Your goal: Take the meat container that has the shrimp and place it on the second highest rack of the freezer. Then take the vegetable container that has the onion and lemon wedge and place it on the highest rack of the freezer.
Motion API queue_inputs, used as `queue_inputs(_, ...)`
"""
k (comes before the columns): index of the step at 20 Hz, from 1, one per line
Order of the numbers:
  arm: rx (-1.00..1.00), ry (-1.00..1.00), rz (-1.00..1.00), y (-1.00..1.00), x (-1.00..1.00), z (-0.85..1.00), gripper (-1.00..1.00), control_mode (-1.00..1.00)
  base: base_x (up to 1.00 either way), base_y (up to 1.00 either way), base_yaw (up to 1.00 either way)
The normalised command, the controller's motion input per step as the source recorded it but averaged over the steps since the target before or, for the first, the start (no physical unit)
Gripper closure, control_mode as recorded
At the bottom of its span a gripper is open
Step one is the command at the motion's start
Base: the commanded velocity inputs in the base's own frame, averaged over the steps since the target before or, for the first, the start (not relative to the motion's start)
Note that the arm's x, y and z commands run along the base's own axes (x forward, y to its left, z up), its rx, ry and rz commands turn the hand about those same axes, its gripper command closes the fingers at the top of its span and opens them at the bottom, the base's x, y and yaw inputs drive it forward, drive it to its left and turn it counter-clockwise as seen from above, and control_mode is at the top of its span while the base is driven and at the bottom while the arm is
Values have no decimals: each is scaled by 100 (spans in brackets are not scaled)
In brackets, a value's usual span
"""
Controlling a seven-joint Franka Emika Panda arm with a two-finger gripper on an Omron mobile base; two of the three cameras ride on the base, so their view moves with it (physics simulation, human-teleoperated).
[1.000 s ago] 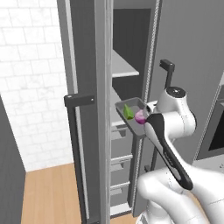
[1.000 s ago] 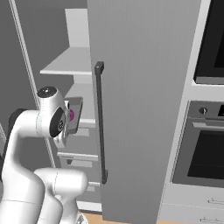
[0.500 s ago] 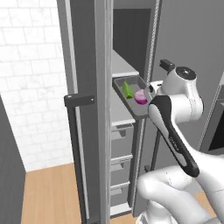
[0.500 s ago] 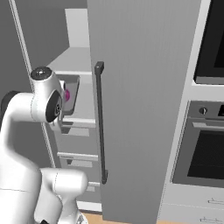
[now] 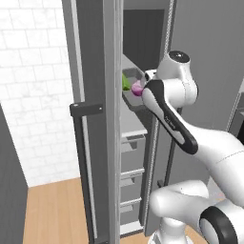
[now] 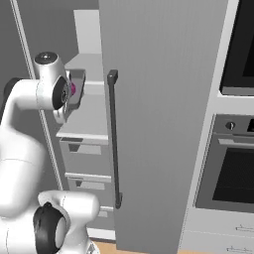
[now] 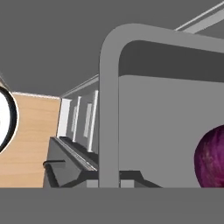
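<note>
Fingers of the gripper (image 5: pixel 146 90) are pinched nearly together on the near rim of the shallow grey vegetable container (image 5: pixel 133 75), holding it in the air inside the open tall grey freezer (image 5: pixel 102 57). Riding in that tray are the round magenta-purple onion (image 5: pixel 137 88) and, on its far side, the bright green lemon wedge (image 5: pixel 126 82). The tray is hanging level with the pale grey highest rack (image 6: pixel 85 61), above a second pale shelf (image 6: pixel 84 121) and grey drawers (image 6: pixel 88 158). To the right, a built-in oven with a dark window (image 6: pixel 233 177) is sitting beyond the freezer door's long dark bar handle (image 6: pixel 114 140).
</note>
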Motion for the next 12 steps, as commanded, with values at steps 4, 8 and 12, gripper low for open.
queue_inputs(4,0,0,-4,13,52,35,100,-100,0,0,0)
queue_inputs(8,0,0,-10,0,51,33,100,-100,0,0,0)
queue_inputs(12,0,0,-10,0,57,14,100,-100,0,0,0)
